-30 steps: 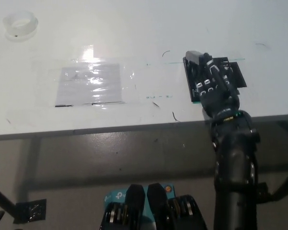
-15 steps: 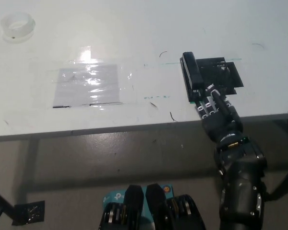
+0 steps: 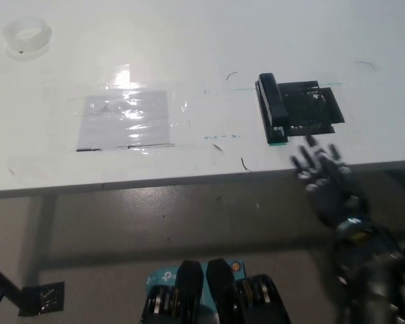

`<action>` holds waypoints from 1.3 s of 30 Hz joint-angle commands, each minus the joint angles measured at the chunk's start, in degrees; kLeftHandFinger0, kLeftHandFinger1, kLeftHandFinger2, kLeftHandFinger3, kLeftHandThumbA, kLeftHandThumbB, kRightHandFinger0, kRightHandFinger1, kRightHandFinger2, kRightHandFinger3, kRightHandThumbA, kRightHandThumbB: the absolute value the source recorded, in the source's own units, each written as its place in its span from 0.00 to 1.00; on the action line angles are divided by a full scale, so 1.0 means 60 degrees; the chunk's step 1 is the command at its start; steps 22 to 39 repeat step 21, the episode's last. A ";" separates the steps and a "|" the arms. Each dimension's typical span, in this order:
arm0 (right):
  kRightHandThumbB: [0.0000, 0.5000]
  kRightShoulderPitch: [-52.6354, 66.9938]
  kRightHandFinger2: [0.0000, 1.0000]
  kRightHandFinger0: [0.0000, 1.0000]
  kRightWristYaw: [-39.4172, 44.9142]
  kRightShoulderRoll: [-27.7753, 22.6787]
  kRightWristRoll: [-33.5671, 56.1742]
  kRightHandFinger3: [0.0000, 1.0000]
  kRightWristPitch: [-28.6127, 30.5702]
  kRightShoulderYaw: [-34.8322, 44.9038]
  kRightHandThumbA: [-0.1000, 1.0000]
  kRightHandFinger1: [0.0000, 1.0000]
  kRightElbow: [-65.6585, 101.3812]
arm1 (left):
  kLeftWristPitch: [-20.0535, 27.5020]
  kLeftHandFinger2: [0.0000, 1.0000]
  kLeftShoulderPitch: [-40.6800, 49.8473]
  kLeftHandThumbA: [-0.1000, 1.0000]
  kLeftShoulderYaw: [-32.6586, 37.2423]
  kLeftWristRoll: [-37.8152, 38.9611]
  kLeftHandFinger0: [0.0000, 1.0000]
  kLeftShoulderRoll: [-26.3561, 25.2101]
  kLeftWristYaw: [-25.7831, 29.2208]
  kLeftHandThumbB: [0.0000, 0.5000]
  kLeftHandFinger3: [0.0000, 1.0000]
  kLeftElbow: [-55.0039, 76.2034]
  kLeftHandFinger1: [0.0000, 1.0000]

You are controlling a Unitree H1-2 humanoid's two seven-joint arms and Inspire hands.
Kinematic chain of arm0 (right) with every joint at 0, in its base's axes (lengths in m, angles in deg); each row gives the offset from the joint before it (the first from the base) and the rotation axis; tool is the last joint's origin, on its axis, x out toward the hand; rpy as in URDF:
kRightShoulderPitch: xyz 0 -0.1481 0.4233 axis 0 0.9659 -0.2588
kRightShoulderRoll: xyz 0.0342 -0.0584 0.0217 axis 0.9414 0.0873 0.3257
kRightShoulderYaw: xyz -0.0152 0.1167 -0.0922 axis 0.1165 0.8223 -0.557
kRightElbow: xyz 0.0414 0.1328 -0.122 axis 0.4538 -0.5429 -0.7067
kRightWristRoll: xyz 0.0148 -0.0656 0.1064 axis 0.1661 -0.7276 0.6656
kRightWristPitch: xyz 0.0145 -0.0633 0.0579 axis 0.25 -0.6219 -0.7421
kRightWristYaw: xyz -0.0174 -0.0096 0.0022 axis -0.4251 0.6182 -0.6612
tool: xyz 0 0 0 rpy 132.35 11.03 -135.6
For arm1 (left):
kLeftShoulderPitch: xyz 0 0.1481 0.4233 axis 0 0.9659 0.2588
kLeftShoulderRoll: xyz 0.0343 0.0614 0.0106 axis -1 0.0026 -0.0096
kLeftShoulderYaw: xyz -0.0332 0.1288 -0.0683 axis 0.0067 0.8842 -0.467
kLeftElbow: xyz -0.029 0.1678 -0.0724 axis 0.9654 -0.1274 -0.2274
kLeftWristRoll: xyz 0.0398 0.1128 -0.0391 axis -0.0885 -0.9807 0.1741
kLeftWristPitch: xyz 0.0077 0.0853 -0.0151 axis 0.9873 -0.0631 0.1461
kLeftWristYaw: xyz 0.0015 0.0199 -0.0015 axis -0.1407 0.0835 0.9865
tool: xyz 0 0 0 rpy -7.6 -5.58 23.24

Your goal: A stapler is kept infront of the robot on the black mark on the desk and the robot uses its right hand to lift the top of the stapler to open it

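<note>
Right hand [image 3: 322,177] has withdrawn toward the desk [image 3: 189,54] edge since earlier, fingers spread, holding nothing. Stapler [image 3: 273,108] lies on the black mark [image 3: 310,108], apparently closed, long axis running away from the robot

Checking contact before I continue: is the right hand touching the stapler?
No, the right hand hovers open near the desk edge, apart from the stapler.

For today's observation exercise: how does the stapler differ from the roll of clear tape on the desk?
The stapler is black, long and narrow; the tape roll is pale, see-through and ring-shaped. The stapler lies on the black mark at the desk's right, ahead of the right hand; the tape roll sits on bare surface at the far left corner. Both rest on the white desk, untouched.
</note>
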 commanded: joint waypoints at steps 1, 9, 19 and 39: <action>0.01 0.0293 0.78 0.55 0.1188 -0.1006 -0.0349 1.00 0.0047 0.0123 1.00 0.64 0.0607 | 0.0178 0.67 -0.0042 1.00 -0.0153 -0.0019 0.42 -0.0110 0.0153 0.25 0.80 0.0298 0.54; 0.17 0.1225 0.65 0.52 0.2464 -0.2445 -0.2813 0.84 0.2849 -0.0056 0.89 0.55 -0.1381 | 0.0234 0.69 -0.0081 1.00 -0.0189 0.0030 0.42 -0.0165 0.0069 0.25 0.82 0.0220 0.54; 0.19 0.1223 0.56 0.41 0.3112 -0.2664 -0.3832 0.72 0.4635 -0.0205 0.90 0.47 -0.3810 | 0.0002 0.69 -0.0132 1.00 -0.0185 -0.0006 0.44 -0.0203 0.0126 0.23 0.82 0.0297 0.55; 0.23 0.1237 0.52 0.38 0.3145 -0.2672 -0.3922 0.71 0.4717 -0.0248 0.91 0.43 -0.3905 | 0.0035 0.69 -0.0137 1.00 -0.0182 0.0019 0.43 -0.0214 0.0087 0.24 0.83 0.0280 0.54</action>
